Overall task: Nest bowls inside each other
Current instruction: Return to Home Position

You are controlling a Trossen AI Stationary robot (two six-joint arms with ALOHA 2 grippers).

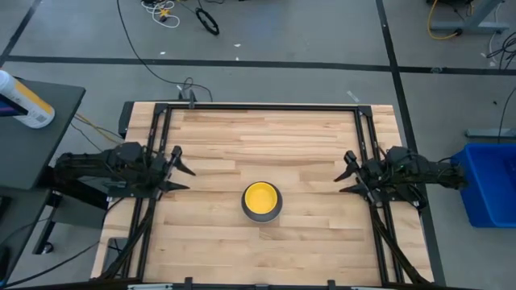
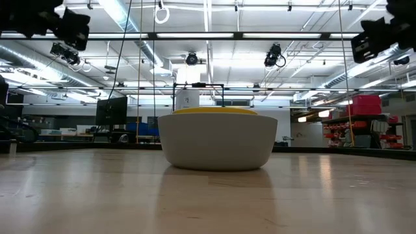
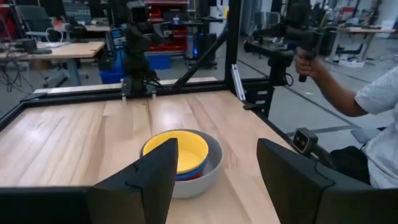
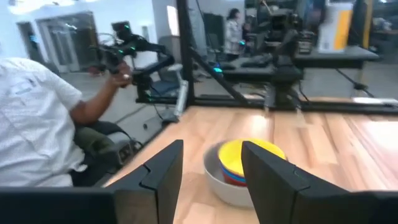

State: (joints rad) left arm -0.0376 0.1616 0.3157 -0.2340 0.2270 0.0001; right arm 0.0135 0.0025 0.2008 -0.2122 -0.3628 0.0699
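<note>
A nested stack of bowls (image 1: pixel 262 201) stands on the wooden table, a little nearer than its middle. The grey bowl (image 2: pixel 218 143) is outermost and rests on its base. Inside it sits the yellow bowl (image 3: pixel 176 149) on top, with red and blue rims (image 4: pixel 235 177) showing under it. My left gripper (image 1: pixel 179 167) hangs open at the table's left edge, pointing level toward the stack. My right gripper (image 1: pixel 348 173) hangs open at the right edge, also level and facing the stack. Both are well clear of the bowls, with nothing between their fingers (image 3: pixel 149 180) (image 4: pixel 273 180).
Black frame rails (image 1: pixel 153 145) run along the table's edges. A person (image 3: pixel 379 106) sits beyond the near edge, a hand on a control handle. A blue bin (image 1: pixel 490 184) stands to the right of the table and a bottle (image 1: pixel 24 101) on a side stand at left.
</note>
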